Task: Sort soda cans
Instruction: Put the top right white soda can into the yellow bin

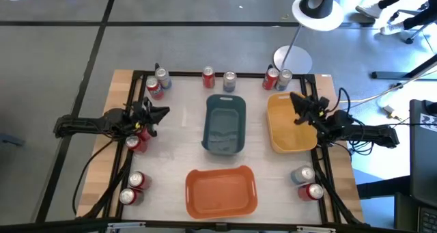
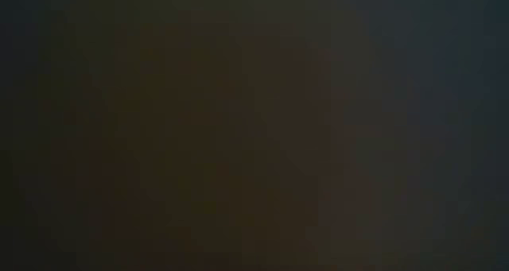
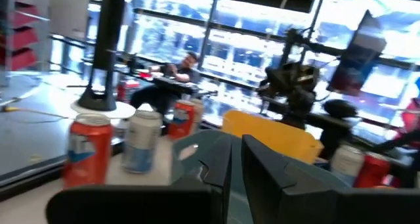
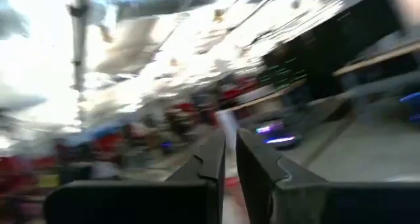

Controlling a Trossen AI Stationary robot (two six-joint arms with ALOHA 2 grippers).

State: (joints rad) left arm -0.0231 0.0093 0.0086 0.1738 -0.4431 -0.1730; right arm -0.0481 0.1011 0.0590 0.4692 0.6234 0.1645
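Soda cans stand upright on their bases around the table's rim: a silver can (image 1: 161,74) and a red can (image 1: 153,88) at far left, a red can (image 1: 208,76) and a silver can (image 1: 229,79) at far middle, another pair (image 1: 278,76) at far right, red cans (image 1: 132,188) near left, and a silver can (image 1: 302,174) with a red can (image 1: 314,190) near right. Two more red cans stand beside the left arm. My left gripper (image 1: 166,112) (image 3: 236,159) is shut over bare table left of the grey bin. My right gripper (image 1: 293,96) (image 4: 230,152) is shut above the yellow bin's far side.
A grey-blue bin (image 1: 225,124) sits mid-table, a yellow bin (image 1: 287,134) to its right and an orange bin (image 1: 222,190) at the near edge. The low view is dark. A lamp stand (image 1: 292,59) rises beyond the far edge. People sit in the room behind.
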